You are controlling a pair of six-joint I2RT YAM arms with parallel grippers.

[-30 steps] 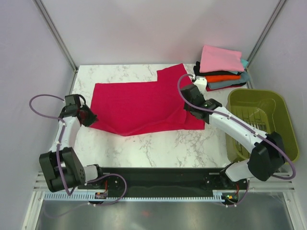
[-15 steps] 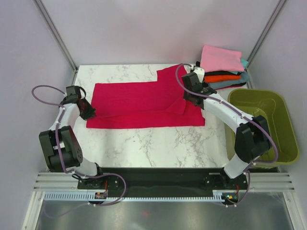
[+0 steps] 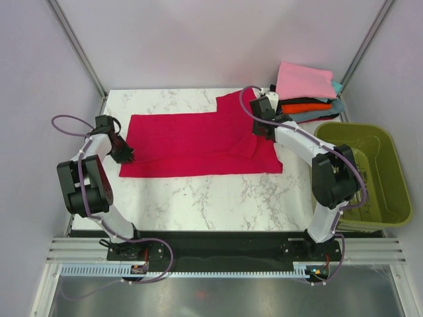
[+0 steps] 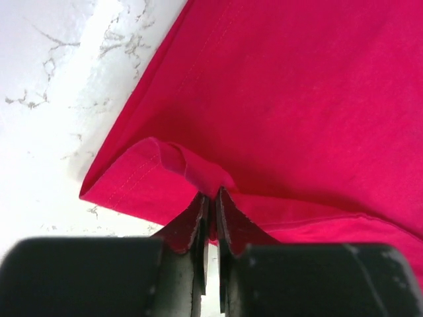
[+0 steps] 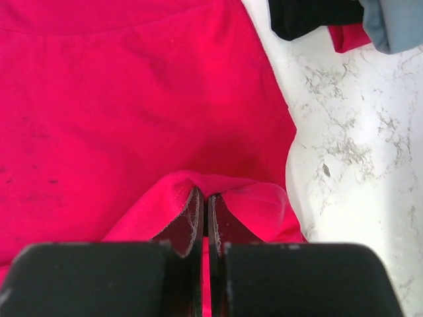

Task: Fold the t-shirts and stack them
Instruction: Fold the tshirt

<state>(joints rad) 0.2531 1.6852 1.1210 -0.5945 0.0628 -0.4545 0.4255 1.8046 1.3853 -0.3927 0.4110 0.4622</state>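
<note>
The crimson-red t-shirt (image 3: 198,142) lies spread across the marble table, its near part doubled over. My left gripper (image 3: 123,154) is shut on a pinch of its left edge (image 4: 198,173). My right gripper (image 3: 260,127) is shut on a pinch of its right edge (image 5: 218,188). A sleeve sticks out at the far right of the shirt (image 3: 232,100). The folded stack (image 3: 305,99) sits at the back right, pink (image 3: 304,82) on top, then black, orange and teal-grey. Its black (image 5: 310,16) and teal-grey (image 5: 396,23) edges show in the right wrist view.
An olive-green plastic basket (image 3: 390,172) stands at the right edge of the table, just beside the right arm. Bare marble (image 3: 211,198) lies between the shirt and the arm bases. Pale walls and metal posts close in the back and sides.
Both grippers have lowered the shirt's held side edges toward the table. The sagging front fold has flattened into a straight edge.
</note>
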